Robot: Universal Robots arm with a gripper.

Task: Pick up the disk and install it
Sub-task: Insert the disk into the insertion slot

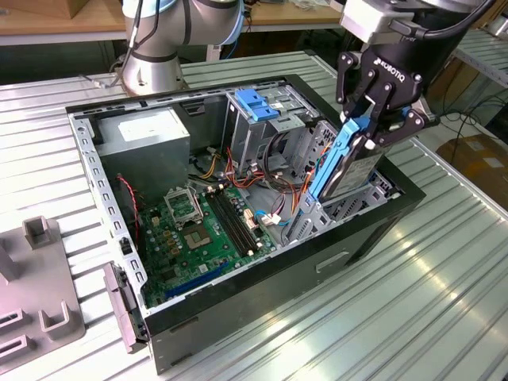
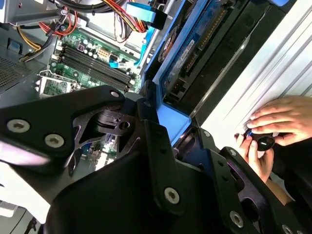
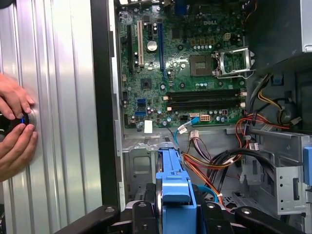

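Note:
The disk (image 1: 351,173), a silver-grey drive in blue carrier rails, hangs tilted on edge over the end of the open computer case (image 1: 373,238) at the exterior view's right. My gripper (image 1: 367,133) is shut on its upper end, one finger on either side of the blue rail. The disk's lower end reaches down to the metal drive bay (image 1: 316,216) inside the case; whether it touches is unclear. In the first wrist view the blue carrier (image 3: 174,187) runs out from between my fingers toward the bay. In the second wrist view the disk (image 2: 195,46) lies beyond the gripper's black linkage.
Inside the case are the green motherboard (image 1: 198,230), a grey power-supply box (image 1: 147,139), a drive cage with blue handle (image 1: 258,103) and loose red and orange cables (image 3: 209,165). A person's hands (image 3: 14,131) rest on the ribbed table beside the case. A grey fixture (image 1: 40,278) sits at the exterior view's left.

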